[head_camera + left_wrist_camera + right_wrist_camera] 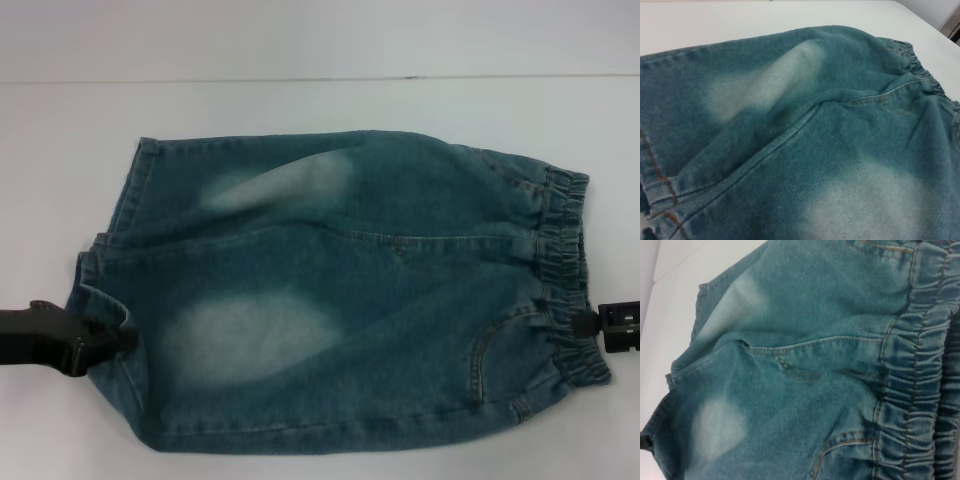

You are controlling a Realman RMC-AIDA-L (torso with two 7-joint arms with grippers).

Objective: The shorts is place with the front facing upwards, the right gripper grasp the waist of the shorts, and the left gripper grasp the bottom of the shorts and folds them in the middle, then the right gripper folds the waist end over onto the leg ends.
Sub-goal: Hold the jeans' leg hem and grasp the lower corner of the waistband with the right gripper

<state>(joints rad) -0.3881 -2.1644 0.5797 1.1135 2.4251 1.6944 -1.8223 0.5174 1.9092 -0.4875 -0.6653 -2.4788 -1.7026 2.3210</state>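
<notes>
Shorts (340,300): blue-green denim, spread front-up on white tabletop (300,100), waist twd robot's right, legs twd left; two pale faded patches, one per leg.
Near leg: lies closest to robot, big pale patch approx mid-leg; curved pocket stitching near waist end.
Left claw (108,338): black, comes in from left edge of head view at near leg's hem; tips touch the hem fabric, which is bunched/lifted a bit there. Looks clamped on hem, w/ fingers close together.
Leg ends (122,250): flat stitched hems on left side; near hem sits slightly further left than far hem, so edge steps.
Right claw (598,325): black body at right edge of head view, level w/ near half of waist; tip meets the band. Whether fingers are closed on band: can't tell, only a sliver shows.
Waist (565,270): puckered elastic band along right edge, gathered rows of stitching clear in right wrist view (910,390).
Fly/crotch seam: runs roughly mid-shorts from waist twd legs; a raised fold of cloth along it in left wrist view.
Far leg: 2nd pale patch, smaller, slanted; far hem corner lies flat on tabletop.
Tabletop far side: plain white, back edge seen as thin line beyond shorts.
</notes>
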